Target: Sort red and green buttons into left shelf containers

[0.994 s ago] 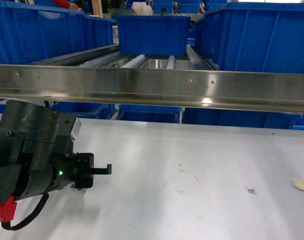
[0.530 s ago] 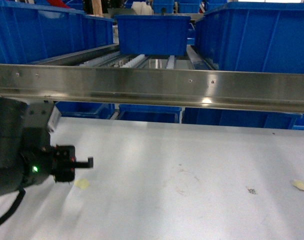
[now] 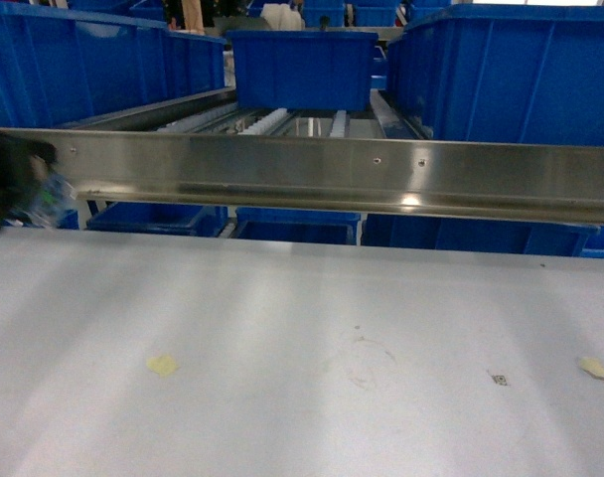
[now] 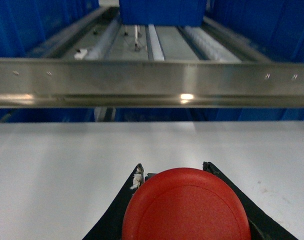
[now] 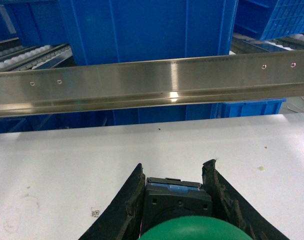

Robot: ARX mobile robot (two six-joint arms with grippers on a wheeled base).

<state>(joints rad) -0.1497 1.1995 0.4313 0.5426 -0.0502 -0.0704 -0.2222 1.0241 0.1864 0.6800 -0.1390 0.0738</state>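
Observation:
In the left wrist view my left gripper (image 4: 173, 171) is shut on the red button (image 4: 186, 205), whose round cap fills the space between the black fingers (image 4: 138, 175). It hovers over the white table, facing the steel rail (image 4: 152, 82). My right gripper (image 5: 174, 172) is shut on the green button (image 5: 194, 231), with the button's dark body (image 5: 177, 200) clamped between both jaws. In the head view only a blurred dark piece of the left arm (image 3: 9, 177) shows at the left edge. The left shelf container (image 3: 83, 60) stands behind the rail at the upper left.
A steel rail (image 3: 332, 174) crosses in front of the roller shelf. Two other blue bins sit at the middle (image 3: 302, 65) and the right (image 3: 511, 75), and several more below. Small yellowish scraps (image 3: 163, 366) (image 3: 598, 370) lie on the white table (image 3: 312, 397).
The left arm has swung left and upward, from the table's lower left to the left edge of the head view. A yellowish scrap it had covered is now exposed.

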